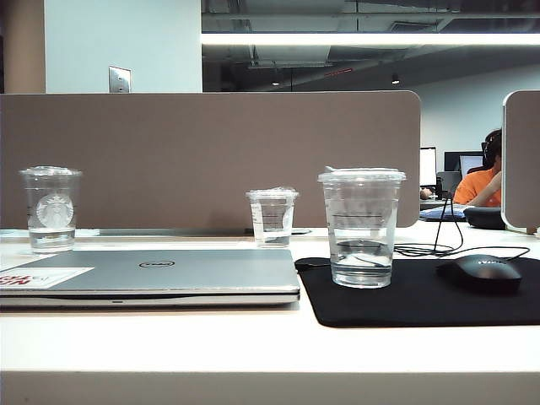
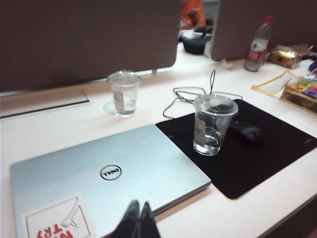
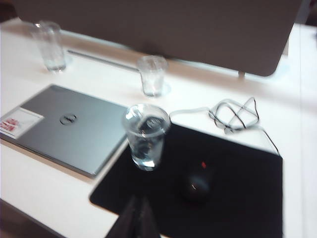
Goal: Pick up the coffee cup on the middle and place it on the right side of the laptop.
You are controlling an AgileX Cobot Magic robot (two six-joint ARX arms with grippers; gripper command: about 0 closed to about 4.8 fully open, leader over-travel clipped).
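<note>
Clenched and empty, the left gripper hovers over the laptop near the desk's front edge — the right gripper, also clenched, hangs above the black mat. Just right of the laptop stands the coffee cup on that mat's left end — thin, slick, crushable, part-filled; take it gently mid-wall.
</note>
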